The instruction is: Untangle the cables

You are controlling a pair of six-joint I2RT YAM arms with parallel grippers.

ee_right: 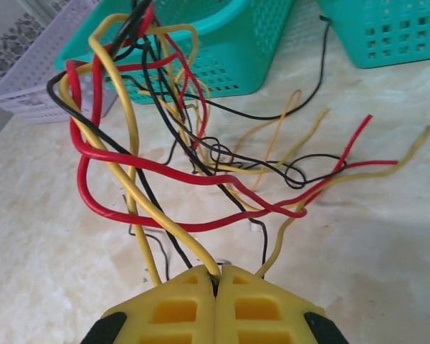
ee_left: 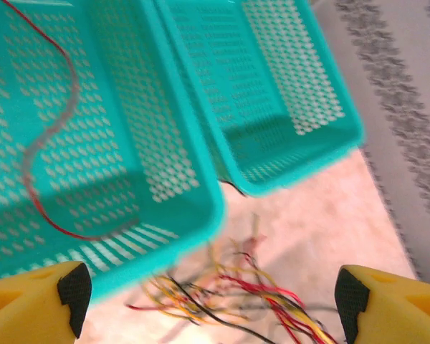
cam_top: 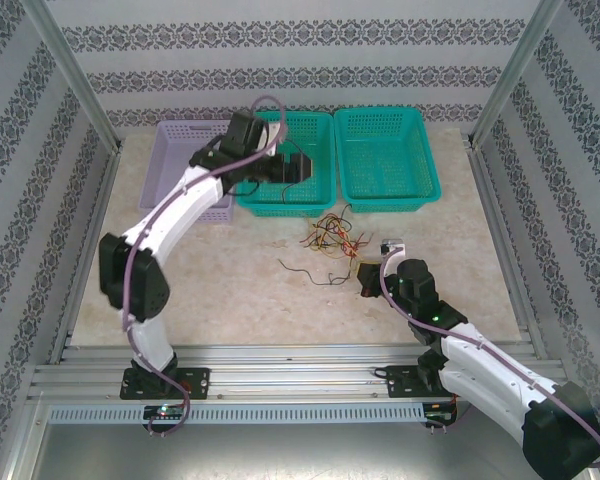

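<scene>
Right gripper (ee_right: 216, 278) tight on cables (ee_right: 129, 162)

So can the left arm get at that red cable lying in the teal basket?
Probably yes. The left claw hangs open over the teal basket, the red cable lies alone on the basket floor, and nothing visible sits between them.

A robot test booth of the lab sort — a left arm (cam_top: 170, 225) and a right arm (cam_top: 480, 365) stand bolted to a metal rail (cam_top: 300, 357) at the edge of a marble-look table (cam_top: 230, 295). Metal posts (cam_top: 75, 85) frame patterned-paper walls (cam_top: 280, 40), and plastic baskets (cam_top: 385, 205) sit at the back.
</scene>
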